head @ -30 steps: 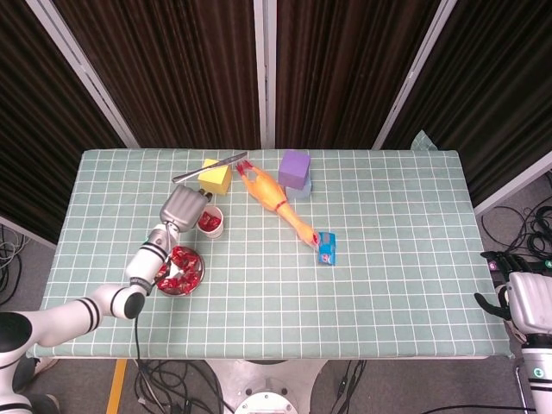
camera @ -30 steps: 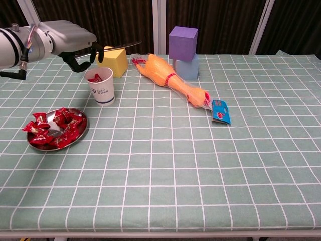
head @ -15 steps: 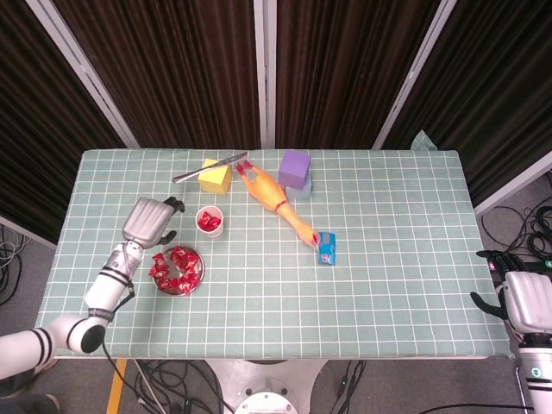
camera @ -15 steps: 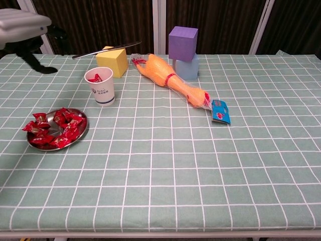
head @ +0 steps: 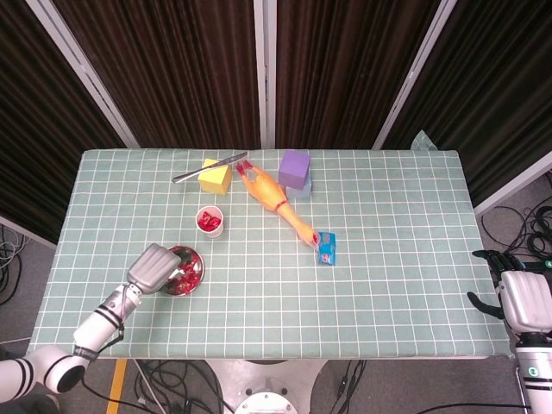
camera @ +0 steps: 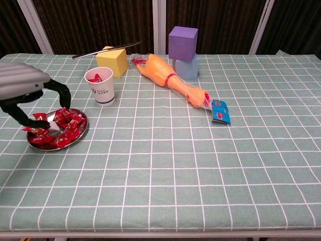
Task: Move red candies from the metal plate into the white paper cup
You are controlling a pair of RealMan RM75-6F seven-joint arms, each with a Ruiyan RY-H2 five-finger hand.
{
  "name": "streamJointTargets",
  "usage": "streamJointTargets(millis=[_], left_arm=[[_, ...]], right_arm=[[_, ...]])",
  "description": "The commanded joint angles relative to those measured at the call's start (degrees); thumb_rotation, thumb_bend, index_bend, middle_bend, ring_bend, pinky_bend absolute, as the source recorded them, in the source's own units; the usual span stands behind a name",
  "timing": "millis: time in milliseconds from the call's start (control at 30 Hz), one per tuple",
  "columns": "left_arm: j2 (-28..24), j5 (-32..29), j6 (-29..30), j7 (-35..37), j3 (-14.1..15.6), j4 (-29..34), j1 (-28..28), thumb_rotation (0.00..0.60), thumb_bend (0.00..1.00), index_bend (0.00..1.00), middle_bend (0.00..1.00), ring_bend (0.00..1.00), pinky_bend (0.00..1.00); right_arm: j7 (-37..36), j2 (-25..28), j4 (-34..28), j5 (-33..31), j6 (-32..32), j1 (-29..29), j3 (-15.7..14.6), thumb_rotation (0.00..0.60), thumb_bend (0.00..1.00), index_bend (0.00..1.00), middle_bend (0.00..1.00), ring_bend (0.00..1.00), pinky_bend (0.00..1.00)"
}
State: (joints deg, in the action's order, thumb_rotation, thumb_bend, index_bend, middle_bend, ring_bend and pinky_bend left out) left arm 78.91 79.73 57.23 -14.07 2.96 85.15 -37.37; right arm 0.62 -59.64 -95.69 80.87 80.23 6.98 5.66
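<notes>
**Left hand poised over the candy plate, ready to pick**

We see our left hand (camera: 22,93) hovering over the left side of the metal plate (camera: 80,133), which sits near the front left of the desk (camera: 200,165). Its fingers (camera: 62,95) curve downward and apart, with the tips down among the red candies (camera: 60,125). We cannot tell whether anything is pinched yet; it looks empty to us. The white paper cup (camera: 99,86) stands upright just behind and to the right of the plate, with some red candy already inside.

Our right hand (head: 522,297) rests off the right edge of the desk, fingers apart, holding nothing.

To do this step well, we judge the fingers should close on one wrapper at the edge of the pile rather than rake into the heap. The plate looks light and could slide or tip if pressed on its rim, so we should come straight down and lift straight up. The cup is narrow and may topple, so release from directly above its mouth.
</notes>
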Motion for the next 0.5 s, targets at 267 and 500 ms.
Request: streamJointTargets(millis=[267,500], left_arm=[[4.54,-1.16,-4.58,-4.27,-0.72,-3.19,-1.74,0.6,0.3,0.44,0.46,0.89,1.0],[5.59,-3.62,-6.13,-5.9,-0.77,-3.67,-1.21,0.6,0.3,0.44,0.46,0.89,1.0]], right_arm=[[0.6,0.34,-0.52,-0.42,0.32,-0.34,-0.03,0.6,0.1,0.26,0.29,0.26,0.58],[0.69,0.27,-0.54,-0.61,0.0,-0.26,-0.06,0.6,0.1,0.26,0.29,0.26,0.58]])
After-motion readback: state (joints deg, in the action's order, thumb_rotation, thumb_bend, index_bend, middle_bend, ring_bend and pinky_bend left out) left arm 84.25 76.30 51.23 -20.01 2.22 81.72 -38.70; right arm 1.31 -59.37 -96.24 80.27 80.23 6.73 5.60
